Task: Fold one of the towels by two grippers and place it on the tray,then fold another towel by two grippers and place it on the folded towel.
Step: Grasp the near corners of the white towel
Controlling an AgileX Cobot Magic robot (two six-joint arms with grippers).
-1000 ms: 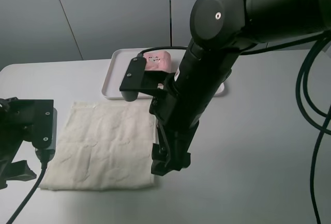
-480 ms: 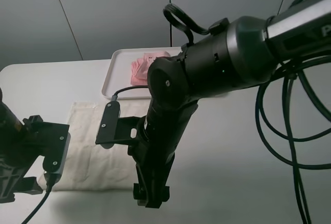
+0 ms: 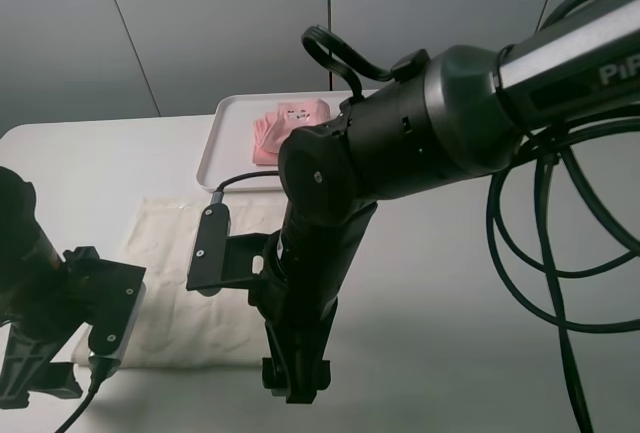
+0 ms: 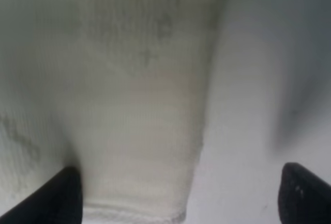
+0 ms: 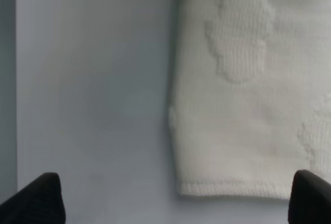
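Left pincer (image 4: 183, 195) spread wide over cream towel (image 4: 139, 105) corner; right pincer (image 5: 173, 200) spread wide over neighbouring corner.

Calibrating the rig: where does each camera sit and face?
Exterior high: mounted high, looking down at table, cream towel, tray and pink towel; left arm and right arm show.
Left wrist: on the left arm, facing down at a towel corner; open left gripper shows.
Right wrist: on the right arm, facing down at another corner; open right gripper shows.
Shared: all three see the cream towel.
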